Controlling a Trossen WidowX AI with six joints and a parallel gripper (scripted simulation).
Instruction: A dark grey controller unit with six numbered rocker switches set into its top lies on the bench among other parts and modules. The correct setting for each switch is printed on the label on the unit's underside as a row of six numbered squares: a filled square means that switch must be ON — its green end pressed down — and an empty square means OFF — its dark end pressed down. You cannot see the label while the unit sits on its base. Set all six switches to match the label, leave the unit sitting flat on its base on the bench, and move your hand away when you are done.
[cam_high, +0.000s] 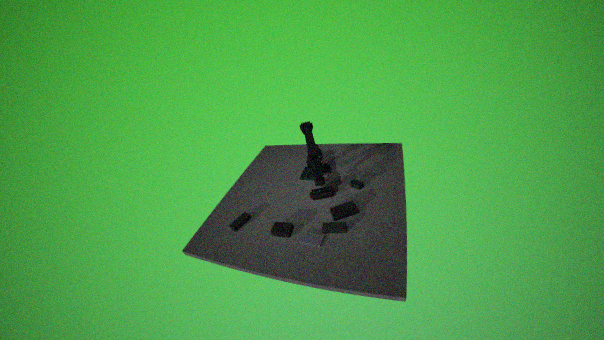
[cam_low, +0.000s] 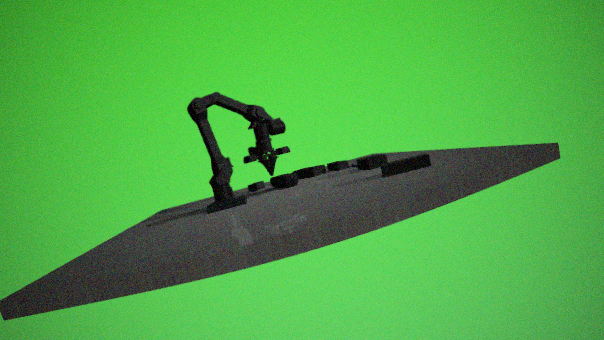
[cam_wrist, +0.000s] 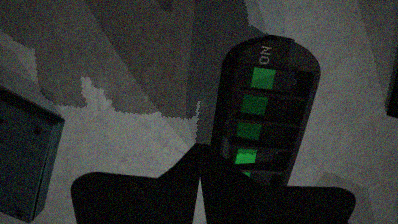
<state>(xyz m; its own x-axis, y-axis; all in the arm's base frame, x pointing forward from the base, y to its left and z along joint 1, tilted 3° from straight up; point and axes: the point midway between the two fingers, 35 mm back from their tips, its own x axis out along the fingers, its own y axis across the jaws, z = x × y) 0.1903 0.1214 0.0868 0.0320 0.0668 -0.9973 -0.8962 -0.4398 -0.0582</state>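
The dark grey controller unit (cam_high: 323, 193) (cam_low: 284, 181) (cam_wrist: 304, 56) sits switch side up on the bench, near the arm's base. In the wrist view "ON" is printed at its far end. Four green switch ends show in a row, and a sliver of a fifth. The second and third greens look darker than the first and fourth. The fingers hide the unit's near end. The label underneath is hidden. My gripper (cam_high: 320, 184) (cam_low: 271, 173) (cam_wrist: 200, 150) is shut and empty. It points down, its tips just above and beside the unit's left edge in the wrist view.
A blue-grey box (cam_wrist: 27, 160) lies at the left in the wrist view, and a dark block (cam_wrist: 393, 92) at the right edge. Several dark modules lie farther out on the bench (cam_high: 360, 270) (cam_low: 200, 250), including a large one (cam_high: 345, 210) and a long one (cam_low: 406, 165).
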